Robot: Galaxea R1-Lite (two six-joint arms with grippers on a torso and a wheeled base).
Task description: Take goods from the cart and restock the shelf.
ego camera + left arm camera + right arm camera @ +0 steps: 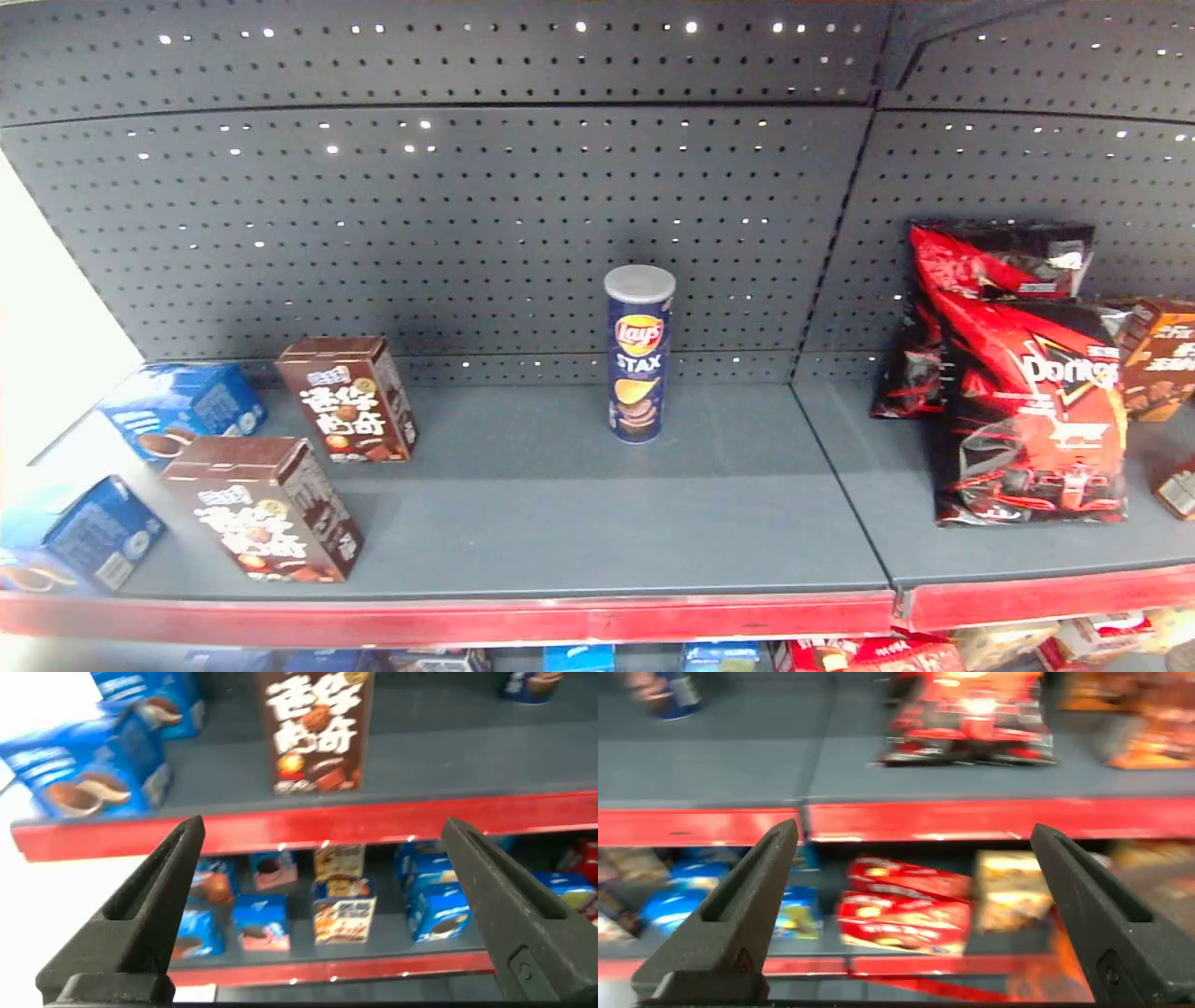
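Grippers first: left gripper point(322, 831) has its fingers spread wide with nothing between them, and right gripper point(913, 833) is the same, wide apart and holding nothing. Both sit in front of the red front edge of the shelf point(467, 616). Left wrist view looks under that edge at a lower tier of blue cookie packs point(439, 910) and small boxes point(341, 919); right wrist view gets red packets point(906, 910) down there. Head view takes in the upper tier: two brown cookie boxes point(266, 509) and blue boxes point(182, 409) on the left, red chip bags point(1032, 420) on the right, and between them, well apart from both, a dark blue chip can point(639, 353), upright, grey lid, near the pegboard back point(467, 233).
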